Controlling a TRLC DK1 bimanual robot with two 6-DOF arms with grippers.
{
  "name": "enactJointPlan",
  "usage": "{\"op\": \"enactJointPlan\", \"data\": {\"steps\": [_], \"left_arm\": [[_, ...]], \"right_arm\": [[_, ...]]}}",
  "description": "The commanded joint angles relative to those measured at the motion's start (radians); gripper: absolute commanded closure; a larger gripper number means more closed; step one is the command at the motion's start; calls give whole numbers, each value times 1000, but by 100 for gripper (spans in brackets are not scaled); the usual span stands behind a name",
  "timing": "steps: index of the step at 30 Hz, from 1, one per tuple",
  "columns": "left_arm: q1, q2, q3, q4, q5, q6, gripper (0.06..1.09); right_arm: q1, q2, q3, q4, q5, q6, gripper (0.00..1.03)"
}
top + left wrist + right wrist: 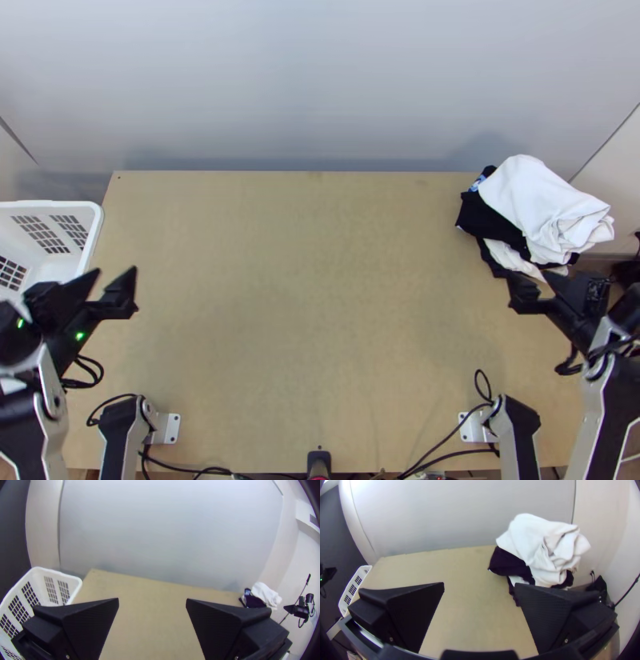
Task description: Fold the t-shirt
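My left gripper (116, 280) stands open near the table's left edge in the top view; the left wrist view shows the same gripper (152, 601) with nothing between its fingers. Over the right side stands my right gripper (530, 282), open and empty, just below the clothes in the top view; the right wrist view has this gripper (479, 586) too. A bunched white cloth (532, 200) lies on black cloth (490, 218) at the table's back right corner. Which piece is the t-shirt I cannot tell. The white cloth (540, 543) looks crumpled in the right wrist view.
A white basket (92, 224) with slotted walls stands beside the table's left edge. Bare wooden table (312, 304) stretches between the arms. Cables (448, 436) run along its near edge. A pale wall (320, 80) rises behind it.
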Motion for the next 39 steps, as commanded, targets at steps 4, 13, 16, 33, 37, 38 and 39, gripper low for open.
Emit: {"op": "enactJointPlan", "data": {"steps": [4, 13, 16, 33, 37, 38, 39], "left_arm": [[43, -201, -226, 338, -181, -147, 11], [36, -477, -511, 373, -207, -49, 11], [45, -480, -556, 401, -207, -8, 11], [-76, -482, -786, 497, -236, -23, 11], [-133, -476, -786, 494, -240, -31, 11], [-161, -473, -786, 494, -240, -40, 11], [-190, -471, -786, 494, -240, -40, 11]], "right_arm": [[456, -115, -122, 428, 299, 195, 5], [605, -152, -429, 888, 481, 186, 5], [706, -227, -555, 994, 593, 149, 5], [803, -669, -817, 771, 728, 37, 5], [818, -666, -817, 728, 724, 69, 4], [819, -667, -817, 731, 725, 69, 4], [819, -664, -817, 730, 725, 69, 4]]}}
